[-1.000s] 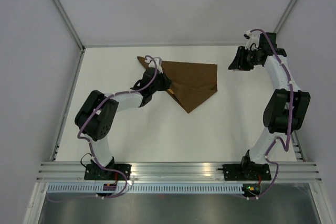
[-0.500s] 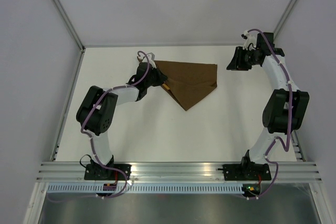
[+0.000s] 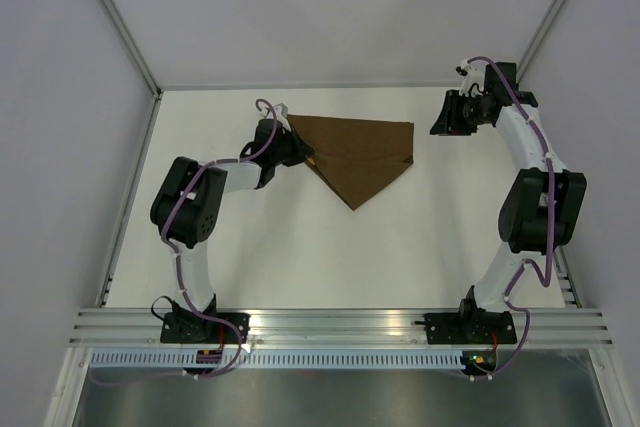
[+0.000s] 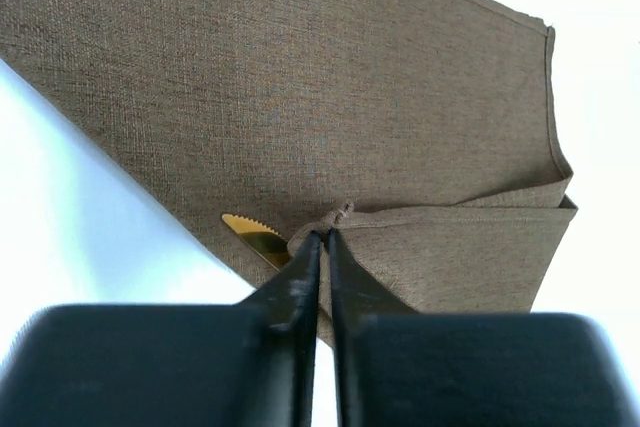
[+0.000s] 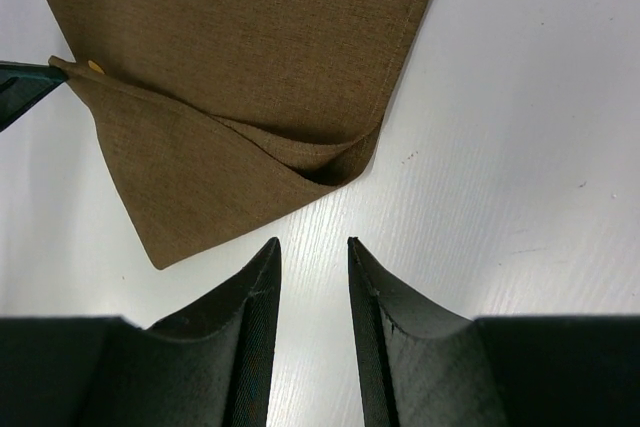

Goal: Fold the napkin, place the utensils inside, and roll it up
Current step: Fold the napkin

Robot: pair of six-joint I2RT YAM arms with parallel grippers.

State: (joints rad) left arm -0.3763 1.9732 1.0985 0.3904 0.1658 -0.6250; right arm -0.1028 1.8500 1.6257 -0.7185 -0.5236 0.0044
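Far centre of table [image 3: 250, 247]: napkin [image 3: 362, 145] lies folded in layers, its point toward the near side. Left gripper [image 4: 322, 239] is clenched on a folded corner at the cloth's left edge. The utensil [image 4: 250, 235] shows only a yellow blade tip under that flap. Right gripper [image 5: 312, 247] hangs right of the cloth, jaws apart, empty. Cloth looks light, limp and grippy, so pinch hemmed corners. The utensil is slim and stiff and may slide out.

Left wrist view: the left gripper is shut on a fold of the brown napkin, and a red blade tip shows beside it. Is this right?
Not quite: the blade tip is yellow, not red, as the left wrist view shows. The rest stands: the left gripper is shut on a fold of the brown napkin, with the tip beside it.
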